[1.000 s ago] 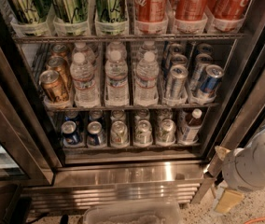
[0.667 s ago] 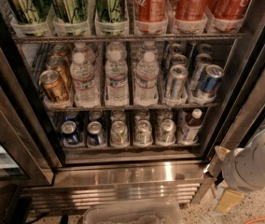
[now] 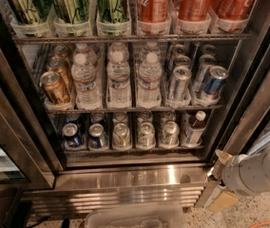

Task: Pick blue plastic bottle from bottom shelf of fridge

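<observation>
Standing upright at the right end of the bottom shelf (image 3: 130,149) of the fridge (image 3: 135,175), just right of the silver cans (image 3: 169,133): blue plastic bottle (image 3: 193,127) | gripper (image 3: 220,160) low right, outside, beside the steel base, well apart from bottle | fully open, holding nothing

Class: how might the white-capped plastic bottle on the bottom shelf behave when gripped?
The white-capped, brown-topped plastic bottle stands taller than neighbouring cans, so probably tips if nudged. Plastic walls likely flex slightly. The gripper is low right, outside the fridge.
</observation>
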Action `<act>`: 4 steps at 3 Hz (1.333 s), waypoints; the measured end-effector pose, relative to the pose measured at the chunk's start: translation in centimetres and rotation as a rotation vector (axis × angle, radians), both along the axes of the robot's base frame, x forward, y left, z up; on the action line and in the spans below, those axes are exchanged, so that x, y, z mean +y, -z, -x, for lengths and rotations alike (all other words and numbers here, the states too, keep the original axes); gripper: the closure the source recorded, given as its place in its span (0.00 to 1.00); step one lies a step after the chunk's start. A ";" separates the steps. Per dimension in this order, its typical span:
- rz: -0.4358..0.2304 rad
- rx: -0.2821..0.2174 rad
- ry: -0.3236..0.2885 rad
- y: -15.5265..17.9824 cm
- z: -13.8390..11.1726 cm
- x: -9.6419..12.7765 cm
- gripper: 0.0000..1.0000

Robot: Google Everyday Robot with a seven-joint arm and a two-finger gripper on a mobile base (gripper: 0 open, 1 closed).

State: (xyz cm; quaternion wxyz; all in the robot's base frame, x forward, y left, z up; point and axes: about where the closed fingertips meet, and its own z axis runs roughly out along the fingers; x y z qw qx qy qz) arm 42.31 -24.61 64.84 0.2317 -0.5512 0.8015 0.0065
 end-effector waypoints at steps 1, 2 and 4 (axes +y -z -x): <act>-0.083 -0.046 0.070 0.4 -0.8 0.8 0.00; -0.157 -0.082 0.114 0.2 -1.6 1.3 0.00; -0.190 -0.097 0.137 0.4 -1.8 1.3 0.00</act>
